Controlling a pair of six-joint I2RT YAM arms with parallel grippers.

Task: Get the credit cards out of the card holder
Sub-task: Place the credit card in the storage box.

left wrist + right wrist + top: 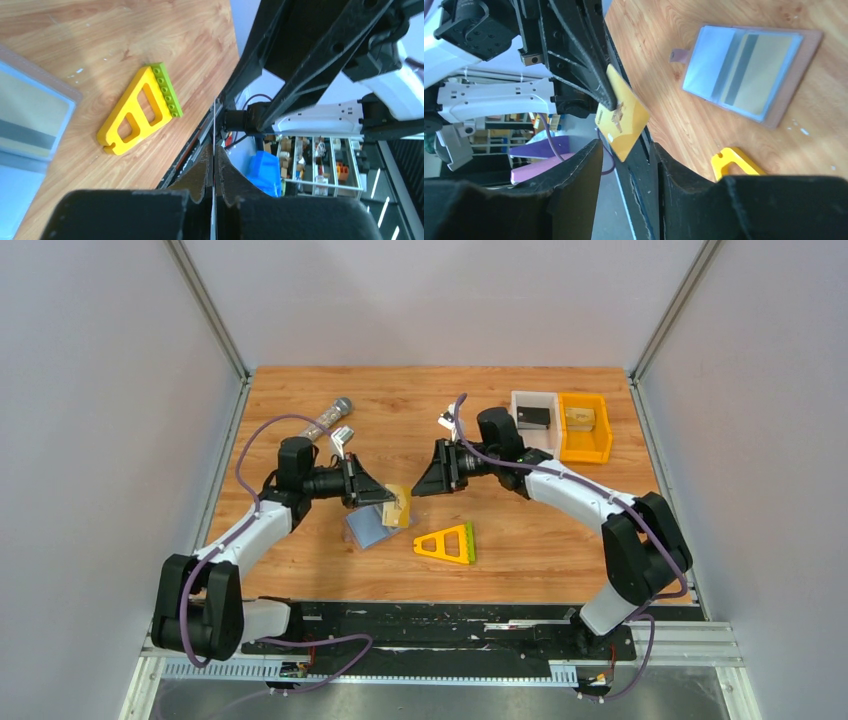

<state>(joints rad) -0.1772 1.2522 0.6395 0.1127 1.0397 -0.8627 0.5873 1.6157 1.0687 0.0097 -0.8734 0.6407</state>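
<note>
While left end effector point(380, 497) pinches card point(625, 120), right end effector point(626, 150) seemingly open.

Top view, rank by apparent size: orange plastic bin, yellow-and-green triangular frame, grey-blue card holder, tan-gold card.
1. orange plastic bin
2. yellow-and-green triangular frame and grey-blue card holder: these look alike, and the holder is partly covered by the card, so they are not ranked
3. tan-gold card

Wooden table point(560, 540), pale grey walls point(430, 300)
</note>
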